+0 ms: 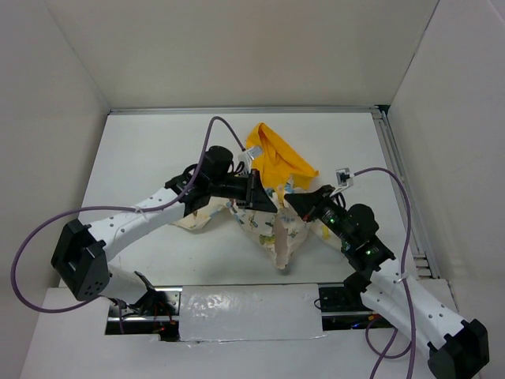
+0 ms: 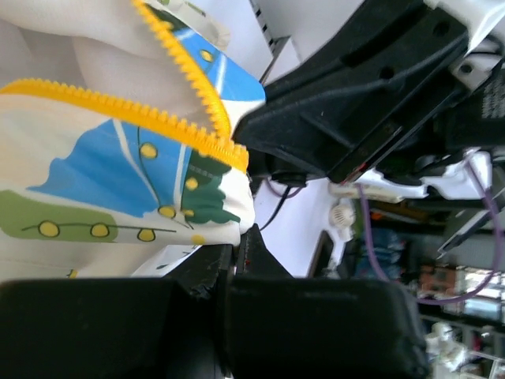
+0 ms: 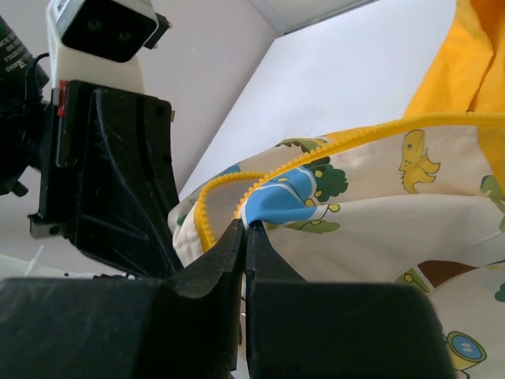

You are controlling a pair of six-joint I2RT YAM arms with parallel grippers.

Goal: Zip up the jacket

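**Jacket mid-bench, both arms at the zipper**

Jacket lies crumpled mid-bench, with the yellow hood toward the far wall. Right fingers are pressed together, pinching cloth just under the yellow zipper teeth. Left fingers are closed on the jacket's printed edge, below where the two tooth rows meet.

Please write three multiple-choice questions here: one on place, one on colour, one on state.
1. Where on the jacket lies the yellow hood? A. far end B. near end C. underneath
2. Colour of the zipper teeth? A. blue B. yellow C. black
3. The right gripper is: A. open B. shut on the jacket C. holding a cable
Key: 1 A, it shows uppermost in the top view; 2 B, both wrist views show yellow teeth; 3 B, it pinches printed fabric.
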